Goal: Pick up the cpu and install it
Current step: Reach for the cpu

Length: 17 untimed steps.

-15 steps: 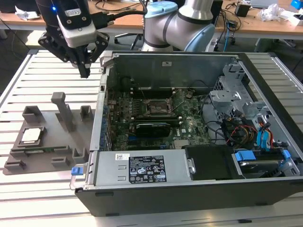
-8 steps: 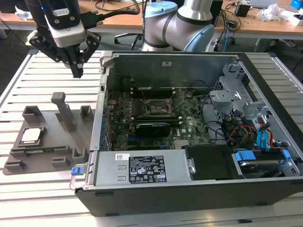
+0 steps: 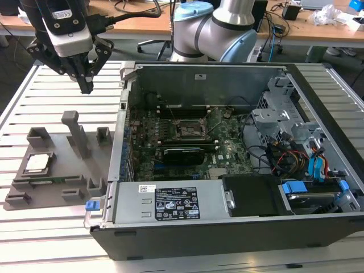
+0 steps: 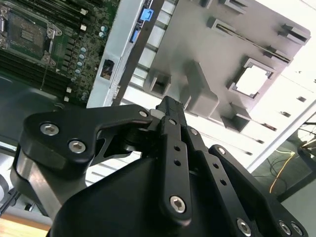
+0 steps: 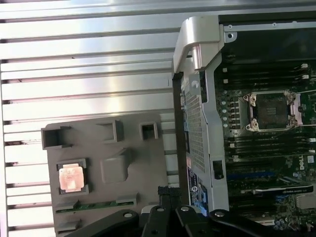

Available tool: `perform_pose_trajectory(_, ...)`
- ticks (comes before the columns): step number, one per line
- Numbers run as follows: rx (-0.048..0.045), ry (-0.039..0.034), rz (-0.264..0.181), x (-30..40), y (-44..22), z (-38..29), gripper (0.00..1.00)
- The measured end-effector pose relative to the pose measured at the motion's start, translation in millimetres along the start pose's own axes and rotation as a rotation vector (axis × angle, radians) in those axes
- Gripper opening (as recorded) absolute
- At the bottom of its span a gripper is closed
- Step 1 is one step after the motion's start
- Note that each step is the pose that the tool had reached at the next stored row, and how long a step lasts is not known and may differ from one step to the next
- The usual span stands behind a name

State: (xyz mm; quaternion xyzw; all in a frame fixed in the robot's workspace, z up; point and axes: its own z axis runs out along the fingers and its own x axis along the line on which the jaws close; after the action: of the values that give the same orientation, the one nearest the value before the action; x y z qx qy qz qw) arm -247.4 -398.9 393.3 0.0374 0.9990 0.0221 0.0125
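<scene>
The black gripper (image 3: 86,85) hangs in open air above a slatted metal tabletop (image 3: 51,102), its fingers pressed together on nothing. The arm above it is cut off by the frame. Well apart from it, the cpu (image 3: 37,163), a flat silver square, lies in a recess of a matte grey holder (image 3: 65,170), near the holder's edge at the exterior view's left. In the second wrist view, glare washes the cpu white. Just beside the holder stands an open metal case (image 3: 227,239). Its green motherboard (image 3: 227,149) bears a square black socket (image 3: 190,128) with open room above it. Cables (image 3: 284,156) crowd the case's side at the exterior view's right.
</scene>
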Motion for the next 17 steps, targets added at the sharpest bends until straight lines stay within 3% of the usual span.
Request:
perform_pose_trajectory(8,0.0000,0.0000,0.000,13.3,-1.0,-0.3,0.11)
perform_pose_trajectory(17,0.0000,0.0000,0.000,35.3,-2.6,-0.8,0.11)
